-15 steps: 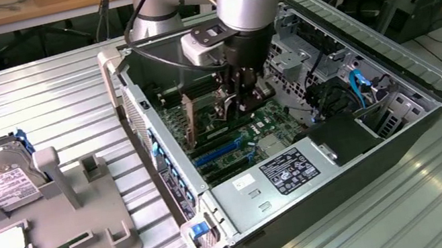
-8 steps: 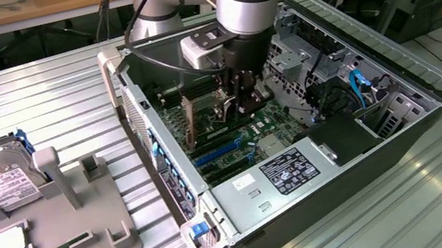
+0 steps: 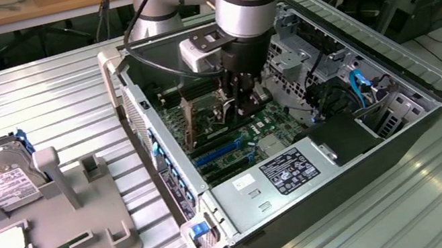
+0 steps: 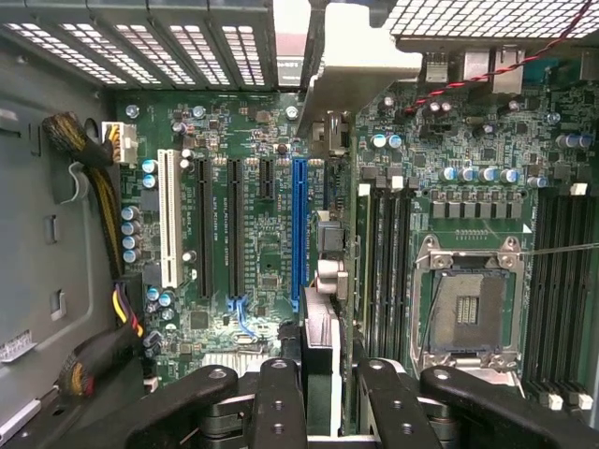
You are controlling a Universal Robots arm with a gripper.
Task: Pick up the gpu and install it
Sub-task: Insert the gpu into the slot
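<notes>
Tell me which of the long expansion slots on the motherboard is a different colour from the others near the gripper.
The blue slot. In the wrist view it runs beside black slots and a white slot, and it lies closest to the card held edge-on in the gripper.

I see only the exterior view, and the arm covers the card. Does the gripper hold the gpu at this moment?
Observer: Yes. In the wrist view the gripper is closed on the gpu, which is seen edge-on between the fingers.
Operator: Where is the card compared with the slots?
Observer: Its edge appears to run just beside the long blue slot, on the side toward the memory slots, not on top of it.
Operator: Is the processor socket occupied?
Observer: No, the socket is empty, its contact field bare.
</notes>
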